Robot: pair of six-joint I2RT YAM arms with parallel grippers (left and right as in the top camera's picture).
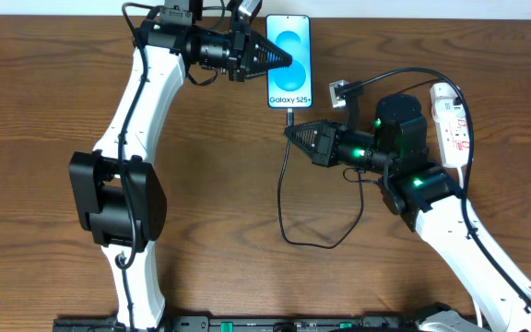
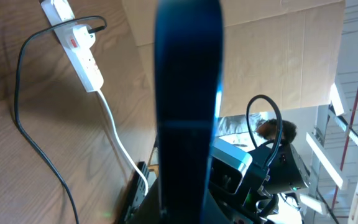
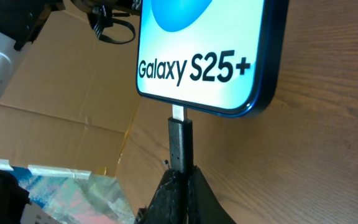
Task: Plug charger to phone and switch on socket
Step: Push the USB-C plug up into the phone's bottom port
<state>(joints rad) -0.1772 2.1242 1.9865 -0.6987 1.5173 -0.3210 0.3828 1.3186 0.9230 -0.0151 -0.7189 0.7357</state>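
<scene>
The phone (image 1: 289,55) is held up above the table, its screen lit blue and white. My left gripper (image 1: 284,60) is shut on its left side; in the left wrist view the phone's edge (image 2: 188,93) is a dark upright bar between the jaws. My right gripper (image 1: 292,132) is shut on the charger plug (image 3: 181,140). The plug's silver tip (image 3: 178,113) meets the phone's bottom edge (image 3: 229,109), part of it still showing. The black charger cable (image 1: 282,198) loops over the table towards the socket (image 1: 452,118), a white strip with red switches at the right.
The socket's white cord (image 2: 120,143) trails off towards the table edge, and the black cable (image 2: 17,112) curves beside it. Brown cardboard (image 3: 61,81) stands past the table's left and right sides. A black rail (image 1: 247,324) runs along the near edge.
</scene>
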